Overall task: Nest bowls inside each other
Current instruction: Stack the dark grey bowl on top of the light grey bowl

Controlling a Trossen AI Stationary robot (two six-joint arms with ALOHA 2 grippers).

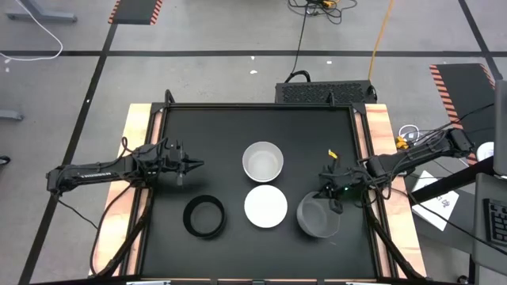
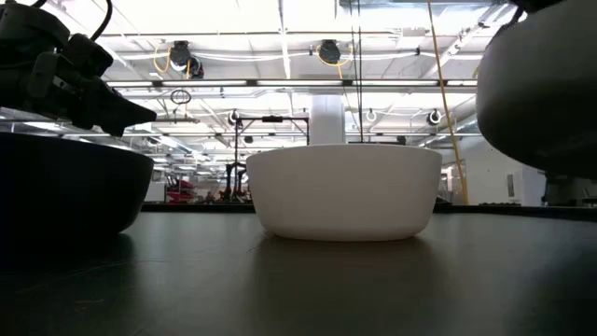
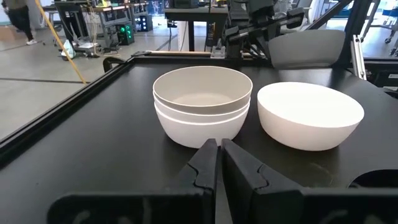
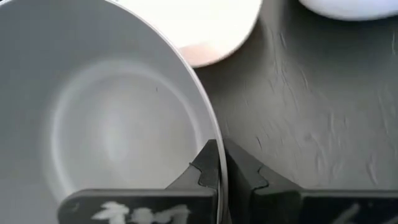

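The right gripper [image 1: 335, 199] is clenched on the rim of a matte grey round plastic bowl [image 1: 318, 217]; in the right wrist view its two dark fingers [image 4: 239, 177] pinch the thin wall of that bowl [image 4: 99, 118], one finger inside and one outside. In the low view the grey bowl [image 2: 541, 84] hangs clear of the black table top [image 2: 298, 280], lifted and tilted. In the high view it sits at about five o'clock on the table.

From there, just beside the grey bowl toward nine o'clock, lies a smooth white round plastic bowl [image 1: 265, 206], near the middle of the table. In the left wrist view it stands apart from its neighbours [image 3: 310, 115]. It is upright.

At twelve o'clock from that one, close by without touching, stands a stack of white round bowls [image 1: 263, 161], open side up; the left wrist view shows at least two nested there [image 3: 202, 102], the inner rim raised above the outer.

Toward seven o'clock on the table rests a black round plastic bowl [image 1: 203, 217], upright, well apart from the grey one and near the white bowl.

The left gripper [image 1: 195, 165] hovers at nine o'clock over the table, its fingers [image 3: 202, 168] pressed together on nothing, pointing toward the stacked bowls.
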